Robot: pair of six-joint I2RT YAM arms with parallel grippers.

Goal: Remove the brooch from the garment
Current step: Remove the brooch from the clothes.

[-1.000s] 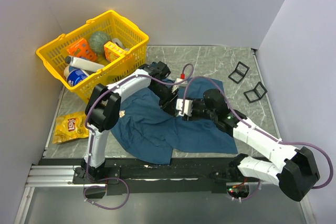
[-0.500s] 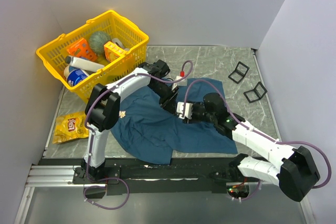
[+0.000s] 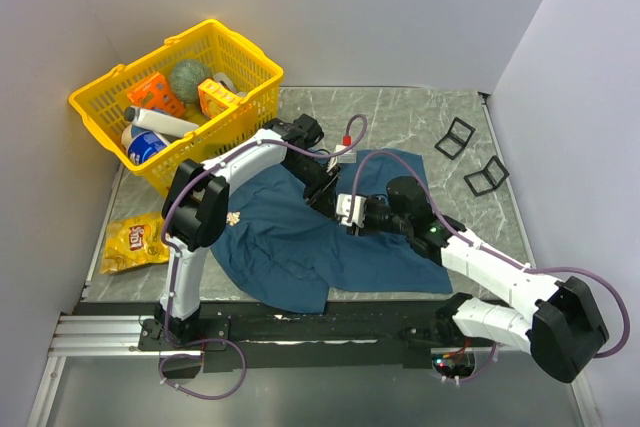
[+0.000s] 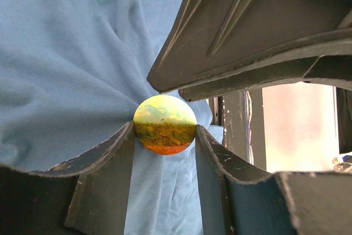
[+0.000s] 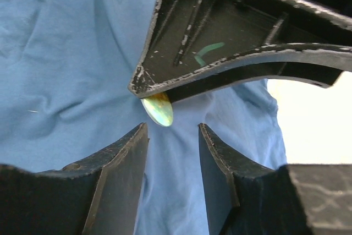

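The brooch (image 4: 165, 118) is a round badge with a landscape picture, held above the dark blue garment (image 3: 285, 237). My left gripper (image 4: 165, 131) is shut on the brooch, one finger pressed to each side of it. In the right wrist view the brooch (image 5: 158, 109) shows edge-on under a left finger (image 5: 231, 42). My right gripper (image 5: 173, 127) stands open just short of it, with only flat cloth between its fingers. In the top view the two grippers meet nose to nose over the garment's upper middle, left gripper (image 3: 328, 190) and right gripper (image 3: 350, 209).
A yellow basket (image 3: 250, 97) with groceries stands at the back left. A yellow snack bag (image 3: 135, 242) lies left of the garment. Two black clips (image 3: 460, 137) (image 3: 487, 177) lie on the marble tabletop at the right.
My right gripper has barely moved, and its jaws have narrowed slightly. The left arm holds still on the brooch.
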